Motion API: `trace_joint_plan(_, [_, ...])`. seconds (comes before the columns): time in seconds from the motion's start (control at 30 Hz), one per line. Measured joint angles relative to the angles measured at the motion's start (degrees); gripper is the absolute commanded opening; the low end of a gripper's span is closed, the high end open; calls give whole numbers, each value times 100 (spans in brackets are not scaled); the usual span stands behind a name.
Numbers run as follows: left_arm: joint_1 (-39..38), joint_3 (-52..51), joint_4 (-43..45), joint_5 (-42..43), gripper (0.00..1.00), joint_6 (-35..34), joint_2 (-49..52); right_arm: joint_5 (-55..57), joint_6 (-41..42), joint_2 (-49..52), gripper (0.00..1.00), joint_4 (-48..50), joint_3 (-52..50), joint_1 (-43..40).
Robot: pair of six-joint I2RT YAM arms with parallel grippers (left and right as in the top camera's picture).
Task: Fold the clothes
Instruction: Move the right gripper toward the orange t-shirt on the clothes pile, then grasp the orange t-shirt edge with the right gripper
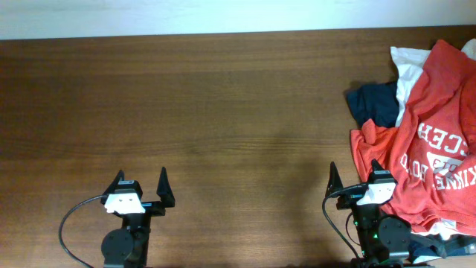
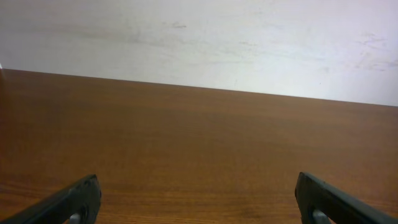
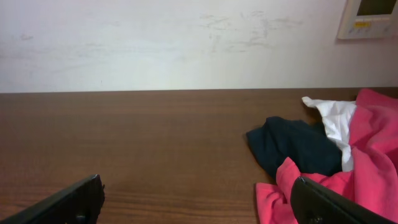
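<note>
An orange-red T-shirt (image 1: 431, 149) with white lettering lies crumpled on top of a heap at the table's right edge; it also shows in the right wrist view (image 3: 373, 162). A white garment (image 1: 407, 71) and a dark navy garment (image 1: 375, 103) stick out from under it, both also in the right wrist view, white (image 3: 336, 121) and navy (image 3: 289, 146). My right gripper (image 1: 355, 179) is open and empty at the front, its right finger just by the shirt's near edge (image 3: 199, 202). My left gripper (image 1: 140, 184) is open and empty at the front left, over bare wood (image 2: 199, 199).
The brown wooden table (image 1: 208, 112) runs back to a pale wall (image 3: 186, 43). A wall controller (image 3: 367, 18) hangs at the upper right in the right wrist view. Another dark garment (image 1: 428, 242) peeks out under the heap near the right arm's base.
</note>
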Motion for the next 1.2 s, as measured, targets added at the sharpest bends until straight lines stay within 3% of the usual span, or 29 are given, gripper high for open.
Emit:
trace_joint_plan(0.17, [0, 0, 7, 144, 99, -2, 0, 0, -2, 0, 99, 0, 0, 0])
trace_joint_plan(0.47, [0, 221, -26, 391, 99, -428, 317, -376, 807, 426, 99, -289, 435, 0])
trace_joint_plan(0.63, [0, 1545, -686, 415, 99, 127, 2151, -400, 824, 2304, 99, -1003, 1971, -2])
trace_joint_plan(0.83, [11, 3729, -2398, 431, 99, 304, 4850, -415, 413, 5471, 99, -3768, 4645, -2])
trace_joint_plan(0.87, [11, 4044, -2651, 431, 99, 304, 5268, -417, 343, 5779, 99, -3823, 4894, -2])
trace_joint_plan(1.0, [11, 4686, -3346, 431, 99, 304, 5945, 278, 354, 6867, 98, -4188, 5204, -577])
trace_joint_plan(1.2, [11, 4745, -3220, 433, 99, 304, 5976, 651, 645, 8640, 94, -3731, 5213, -927])
